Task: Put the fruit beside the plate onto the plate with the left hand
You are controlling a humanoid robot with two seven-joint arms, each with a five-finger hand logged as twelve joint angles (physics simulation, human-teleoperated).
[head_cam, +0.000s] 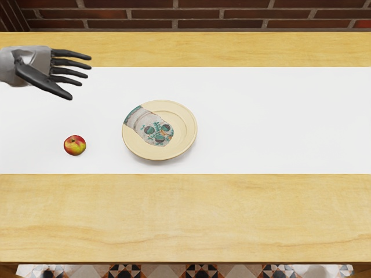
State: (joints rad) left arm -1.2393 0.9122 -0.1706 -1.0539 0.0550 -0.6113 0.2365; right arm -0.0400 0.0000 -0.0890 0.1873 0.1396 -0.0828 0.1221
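The left robot hand, grey at the wrist with black fingers, comes in from the upper left edge and hovers above the white cloth runner, its fingers spread and straight, holding nothing. A small red-and-yellow apple lies on the runner, left of the round cream-coloured plate and clearly apart from its rim. The robot hand is well apart from the apple, farther back. The plate carries a green-and-grey patterned patch. The runner crosses the light wooden worktop.
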